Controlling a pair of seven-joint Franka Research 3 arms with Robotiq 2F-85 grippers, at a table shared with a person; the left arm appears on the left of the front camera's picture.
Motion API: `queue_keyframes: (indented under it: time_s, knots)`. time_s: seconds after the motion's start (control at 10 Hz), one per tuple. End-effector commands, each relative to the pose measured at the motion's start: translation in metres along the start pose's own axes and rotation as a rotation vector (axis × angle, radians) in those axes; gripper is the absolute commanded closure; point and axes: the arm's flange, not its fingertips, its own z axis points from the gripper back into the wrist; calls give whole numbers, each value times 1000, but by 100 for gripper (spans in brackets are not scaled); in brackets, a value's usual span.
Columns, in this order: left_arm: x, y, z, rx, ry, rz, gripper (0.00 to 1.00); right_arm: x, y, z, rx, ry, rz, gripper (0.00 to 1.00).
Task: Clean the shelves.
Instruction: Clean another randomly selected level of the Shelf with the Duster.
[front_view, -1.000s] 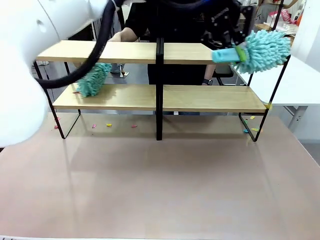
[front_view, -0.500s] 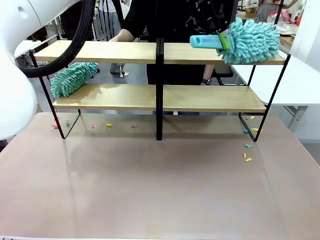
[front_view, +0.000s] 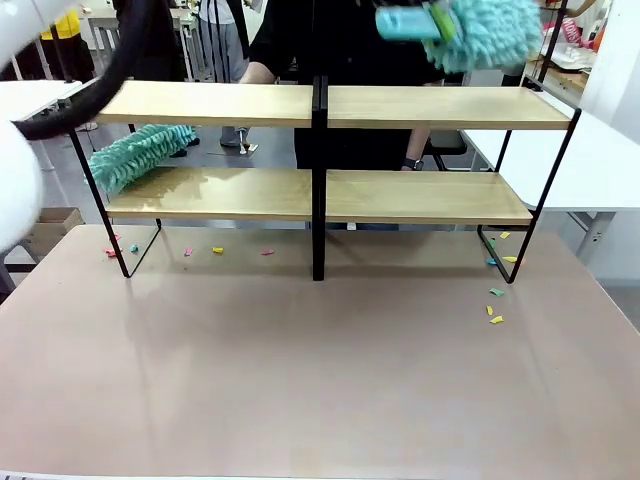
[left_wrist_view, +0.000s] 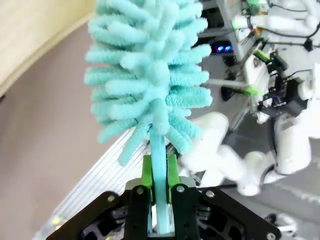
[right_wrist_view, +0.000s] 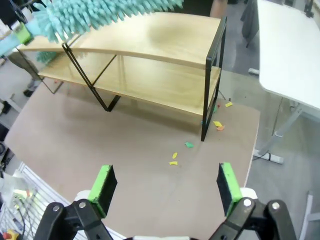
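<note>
The shelves (front_view: 420, 197) stand across the far half of the table, two tiers of light-wood boards in a black frame. My left gripper (left_wrist_view: 159, 172) is shut on the handle of a fluffy teal duster (left_wrist_view: 150, 75). In the front view that duster (front_view: 135, 155) hovers above the right end of the top board. A second teal duster (front_view: 485, 30) is at the left end of the lower board; what holds it is hidden. My right gripper (right_wrist_view: 165, 182) is open and empty, high above the table's right corner.
Small coloured paper scraps lie on the table near the right leg (front_view: 495, 305) and under the left half (front_view: 215, 250). A person in black (front_view: 360, 40) stands behind the shelves. A white table (front_view: 600, 170) adjoins on the right.
The left duster swept leftward along the lower board and off its left end. The other duster rose from the top board's right end and now hovers above it.
</note>
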Motion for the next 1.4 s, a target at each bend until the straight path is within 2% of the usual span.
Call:
queue_keyframes:
  time_s: [0.0,0.2,0.3,0.4,0.5,0.7,0.9,1.0,1.1,1.3]
  knots:
    - [-114,38,3,-58,-159,154,87,3,-1,-2,14,-19,2,0]
    - [-169,51,23,-53,-319,243,87,3,-1,-2,14,-19,2,0]
    - [-186,65,38,-71,-348,281,87,3,-1,-2,14,-19,2,0]
    - [-201,81,50,-53,-336,304,87,3,-1,-2,14,-19,2,0]
    - [-212,97,54,26,-253,437,87,3,-1,-2,14,-19,2,0]
    - [-226,121,52,60,-42,783,87,3,-1,-2,14,-19,2,0]
    - [-245,133,52,100,51,949,87,3,-1,-2,14,-19,2,0]
    - [-258,137,55,94,41,992,87,3,-1,-2,14,-19,2,0]
    - [-275,139,61,64,-32,976,87,3,-1,-2,14,-19,2,0]
    - [-324,143,80,-57,-303,774,87,3,-1,-2,14,-19,2,0]
